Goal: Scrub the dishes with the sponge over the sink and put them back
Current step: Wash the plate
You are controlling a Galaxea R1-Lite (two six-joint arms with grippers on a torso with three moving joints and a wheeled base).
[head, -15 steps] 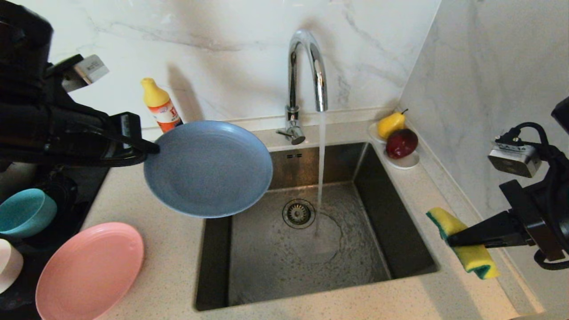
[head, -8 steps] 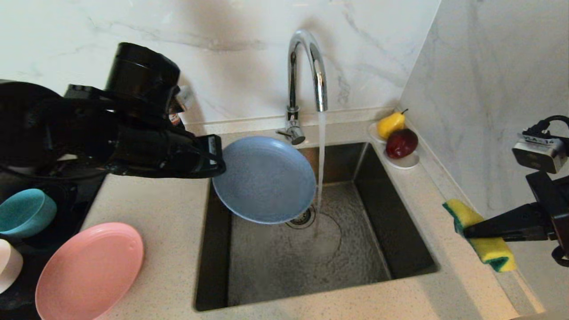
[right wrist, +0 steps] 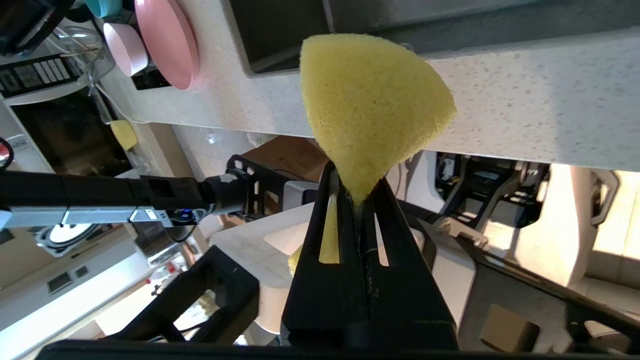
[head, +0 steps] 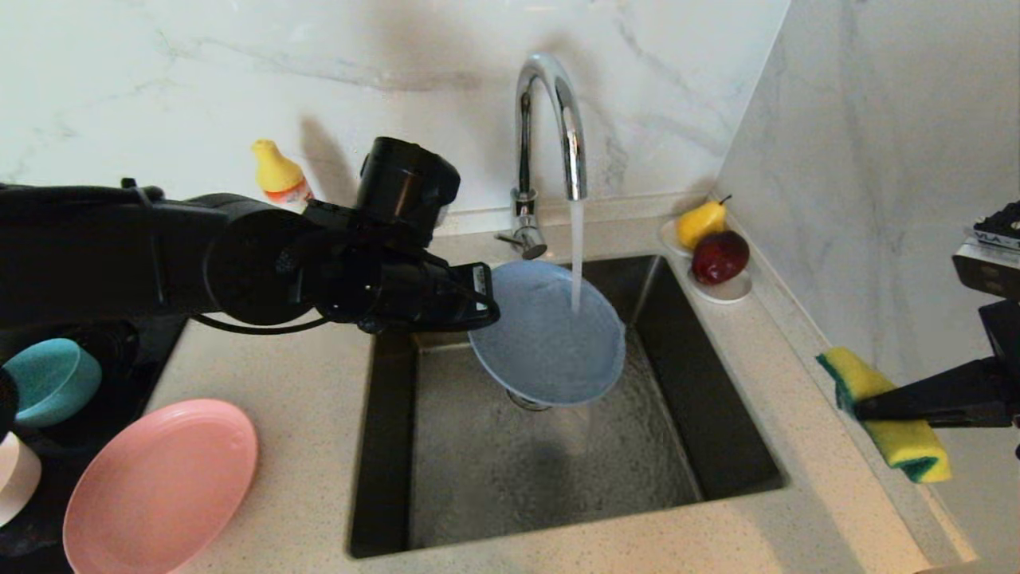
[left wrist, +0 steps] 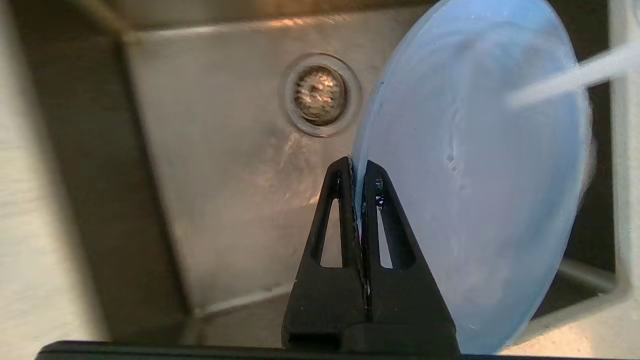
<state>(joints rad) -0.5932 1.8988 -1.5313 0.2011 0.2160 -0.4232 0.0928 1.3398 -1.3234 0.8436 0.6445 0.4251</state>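
Observation:
My left gripper (head: pixel 486 301) (left wrist: pixel 356 167) is shut on the rim of the grey-blue plate (head: pixel 550 335) (left wrist: pixel 470 190), holding it tilted over the sink (head: pixel 510 478) with tap water running onto its face. Off to the right of the basin, above the counter, my right gripper (head: pixel 857 408) (right wrist: pixel 356 187) is shut on the yellow sponge (head: pixel 884 414) (right wrist: pixel 370 105), which is pinched in the middle. On the counter at the left lies the salmon-pink plate (head: pixel 159 486), and on the black stovetop beside it the teal bowl (head: pixel 48 379) and the pale bowl (head: pixel 16 474).
The chrome tap (head: pixel 550 135) runs over the basin. A yellow-capped soap bottle (head: pixel 279 175) stands behind my left arm. A small white dish with a pear and a red apple (head: pixel 717 255) sits at the sink's back right corner, next to the marble side wall.
My left arm has swung right and lowered the grey-blue plate from above the sink's left edge to under the water stream. My right gripper with the sponge has drifted slightly right.

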